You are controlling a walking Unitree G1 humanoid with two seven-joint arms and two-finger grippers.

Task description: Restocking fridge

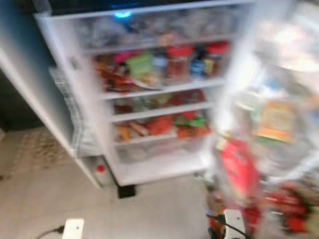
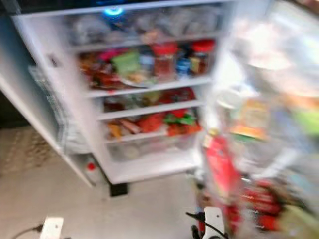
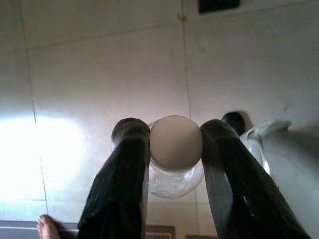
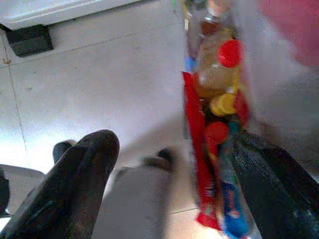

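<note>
While clamped on a clear jar [image 3: 175, 164] by its pale lid above the floor [image 3: 99, 74], left hand [image 3: 175, 149] risks dropping it through jolts; right hand [image 4: 169, 164] spread wide, empty, near open fridge [image 1: 149, 99] door's bottles [image 4: 219, 74]

My black left gripper [image 3: 175, 144] pinches a clear bottle with a beige cap [image 3: 175, 142] over pale grey floor tiles [image 3: 99, 74]. The white fridge [image 1: 159, 172] holds red-lidded jars [image 1: 179, 62], green packets [image 1: 140, 63] and a red pouch [image 1: 238, 169].
</note>
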